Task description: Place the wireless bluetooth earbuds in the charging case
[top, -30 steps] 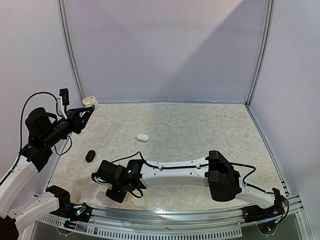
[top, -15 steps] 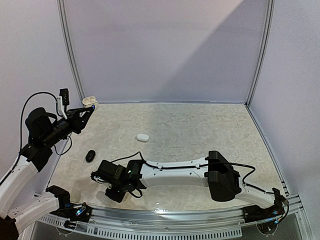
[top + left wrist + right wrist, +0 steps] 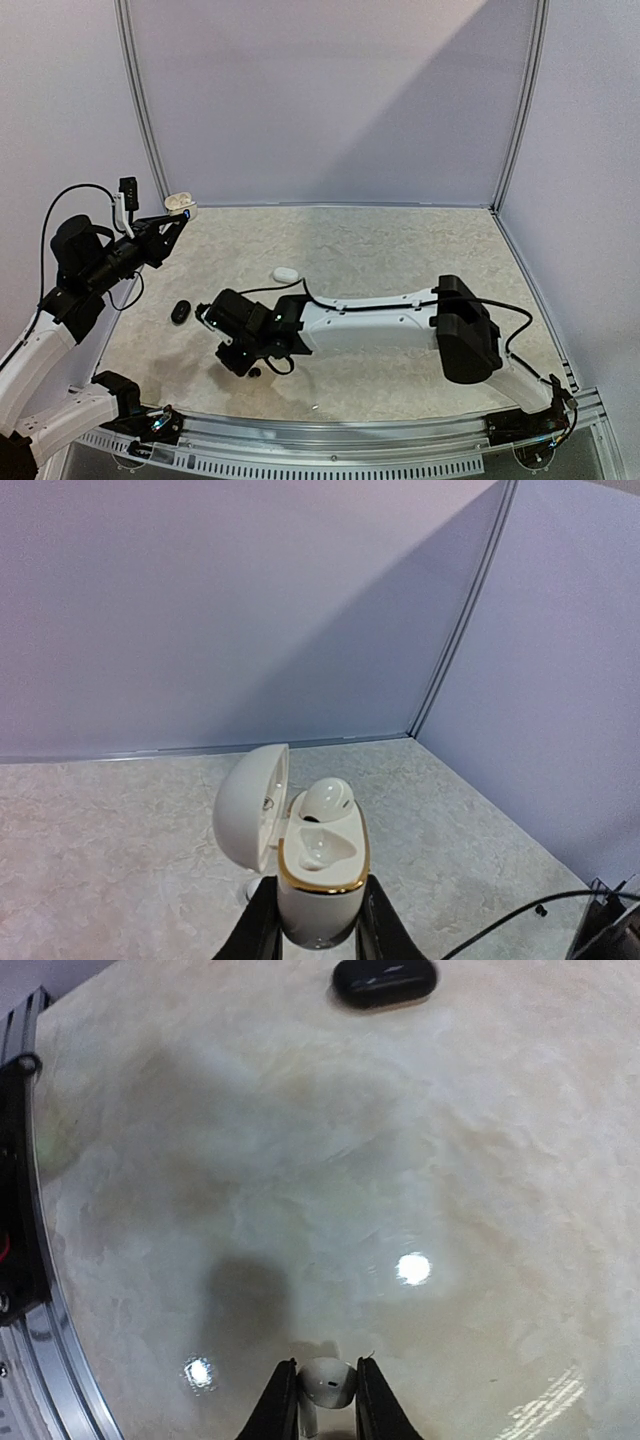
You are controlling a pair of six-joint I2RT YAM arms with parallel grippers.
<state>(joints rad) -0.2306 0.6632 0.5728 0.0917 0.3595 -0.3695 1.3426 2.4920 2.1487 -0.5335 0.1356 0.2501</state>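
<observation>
Two hands each grip something. The left hand (image 3: 320, 925) is clamped on the base of the open white charging case (image 3: 322, 875), whose lid is swung out to that hand's left. A seated earbud (image 3: 327, 798) rests in the socket farther from the hand. The right hand (image 3: 326, 1400) pinches a white earbud (image 3: 328, 1380) between its narrowed fingertips, above the desk (image 3: 480, 1180). A black case (image 3: 385, 980) lies well ahead of it.

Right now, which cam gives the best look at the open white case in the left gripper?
Left wrist. The open white case fills the lower centre, lid up, one earbud seated, the nearer socket apparently empty. Top external shows it only as a small white shape at the left gripper. Right wrist does not show it.
</observation>
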